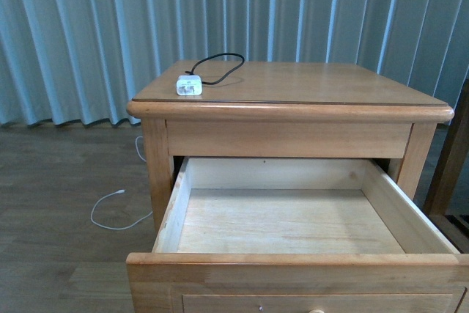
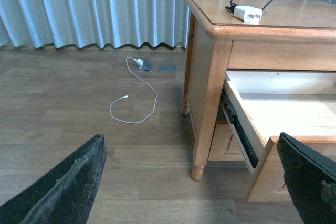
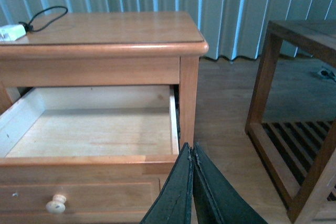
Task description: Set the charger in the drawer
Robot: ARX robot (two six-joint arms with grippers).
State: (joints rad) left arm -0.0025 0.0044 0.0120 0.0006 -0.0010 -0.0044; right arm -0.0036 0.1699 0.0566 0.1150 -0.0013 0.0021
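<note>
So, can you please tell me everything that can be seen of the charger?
The charger is a small white boxy plug adapter that looks like plastic. The left wrist view shows two dark openings on one face. A thin black cable comes out of it and lies in a loop behind it. The charger rests flat on the wooden top of the nightstand, on the left side near the front edge. Nothing else touches it. It is not yet in the open drawer below.

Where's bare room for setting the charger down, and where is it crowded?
The drawer is bare wall to wall, back panel to front. The middle and right of the tabletop are free. Only its left side, where the charger lies, is taken.
</note>
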